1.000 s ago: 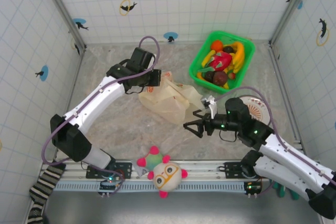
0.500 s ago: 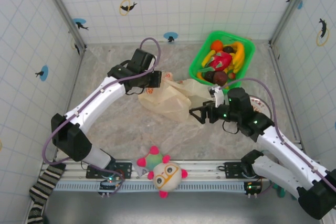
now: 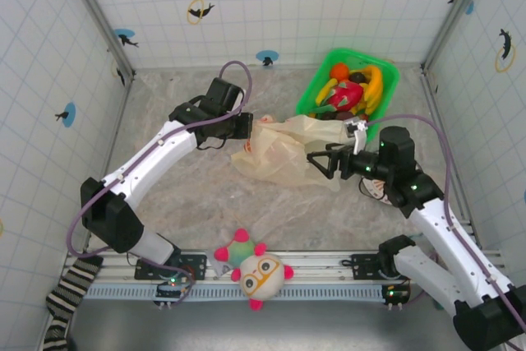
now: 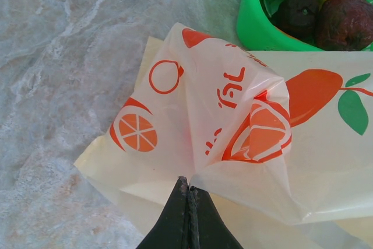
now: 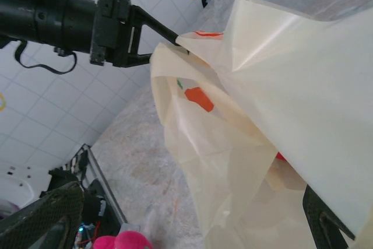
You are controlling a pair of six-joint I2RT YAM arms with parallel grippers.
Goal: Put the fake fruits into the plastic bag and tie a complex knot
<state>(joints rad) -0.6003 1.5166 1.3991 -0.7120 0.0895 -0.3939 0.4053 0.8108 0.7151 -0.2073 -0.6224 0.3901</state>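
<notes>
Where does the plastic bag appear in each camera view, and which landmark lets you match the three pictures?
Top external: the plastic bag lies mid-table, beside the green basket.
Left wrist: it spreads across the centre and right.
Right wrist: it hangs across the right half.
Shared landmark: the left gripper pinching the bag's edge, at bottom centre in its own view and upper left in the right wrist view.

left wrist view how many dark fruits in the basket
2: one dark fruit by the green basket wall, another just right of it. More may be hidden beyond the frame.

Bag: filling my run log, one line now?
left hand shut on bag | right hand open around bag | fruits in basket
</notes>
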